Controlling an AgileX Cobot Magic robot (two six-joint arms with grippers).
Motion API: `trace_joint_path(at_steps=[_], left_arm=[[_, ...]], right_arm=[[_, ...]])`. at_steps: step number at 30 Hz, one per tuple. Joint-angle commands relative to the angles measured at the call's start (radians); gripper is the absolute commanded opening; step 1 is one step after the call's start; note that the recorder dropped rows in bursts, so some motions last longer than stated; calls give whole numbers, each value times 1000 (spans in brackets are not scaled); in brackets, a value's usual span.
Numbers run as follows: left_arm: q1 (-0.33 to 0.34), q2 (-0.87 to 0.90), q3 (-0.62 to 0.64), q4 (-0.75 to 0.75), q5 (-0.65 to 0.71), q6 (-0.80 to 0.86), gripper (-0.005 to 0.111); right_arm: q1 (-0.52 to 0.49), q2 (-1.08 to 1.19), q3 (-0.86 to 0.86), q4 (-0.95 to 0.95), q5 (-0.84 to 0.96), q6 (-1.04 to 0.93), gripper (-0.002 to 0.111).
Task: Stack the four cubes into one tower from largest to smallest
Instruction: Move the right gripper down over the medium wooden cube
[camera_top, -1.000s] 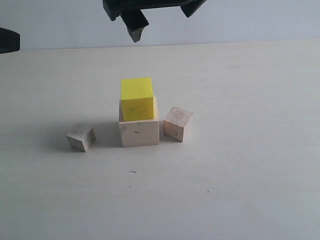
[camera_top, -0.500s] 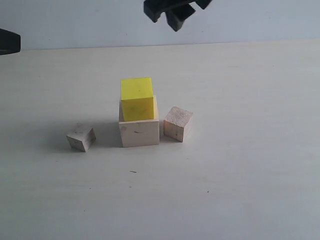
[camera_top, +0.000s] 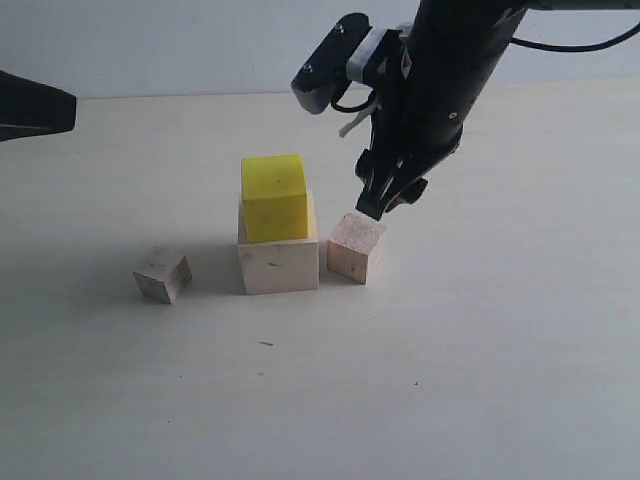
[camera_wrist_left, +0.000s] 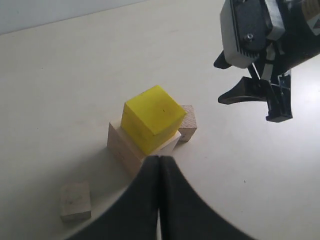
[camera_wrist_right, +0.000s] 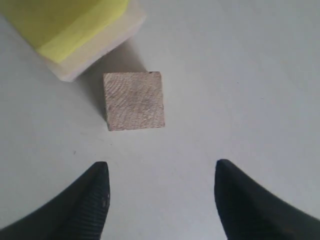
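**Two cubes stacked, two on the table**

The big pale wooden cube (camera_top: 278, 265) stands on the white table (camera_top: 500, 350). The yellow cube (camera_top: 273, 197) sits right on top of it. That is all there is of the tower: two cubes high.

The medium wooden cube (camera_top: 356, 247) stands on the table just beside the big one, on the right in the exterior view. From the right wrist camera you can see a thin gap with a shadow between them. The small wooden cube (camera_top: 163, 275) is on the other side of the big cube, a bit apart from it. It stands on the table too, turned a little.

The right gripper (camera_wrist_right: 161, 167) hangs well above the table, off to the side of the medium cube. Its two dark fingers (camera_wrist_right: 97, 185) are spread wide apart and hold nothing. The medium cube lies in front of the fingertips, not between them, and I cannot see them touching it.

The left gripper (camera_wrist_left: 159, 160) is off at the left edge of the exterior view, well apart from the cubes. Its fingers are pressed tight together with nothing between them. Its camera looks down on all four cubes and on the right gripper across from it.
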Motion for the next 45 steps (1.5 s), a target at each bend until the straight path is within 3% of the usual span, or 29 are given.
trace_joint_path(at_steps=[1,4,30,37,40,45], left_arm=[[-4,-6,1,-9,5,0,0],[-4,-6,1,-9,10,0,0],[-4,-6,1,-5,15,0,0],[-4,-6,1,6,15,1,0],[-4,-6,1,28,15,1,0],[-4,-6,1,28,15,1,0]], right_arm=[[-6,-7,35,70,-63,-87,71],[-6,-7,52,68,-91,-84,77],[-6,-8,107,101,-262,-82,73],[-39,-8,107,89,-218,-35,73],[-131,-8,107,206,-235,-107,73],[-264,-8,107,612,-188,-490,73]])
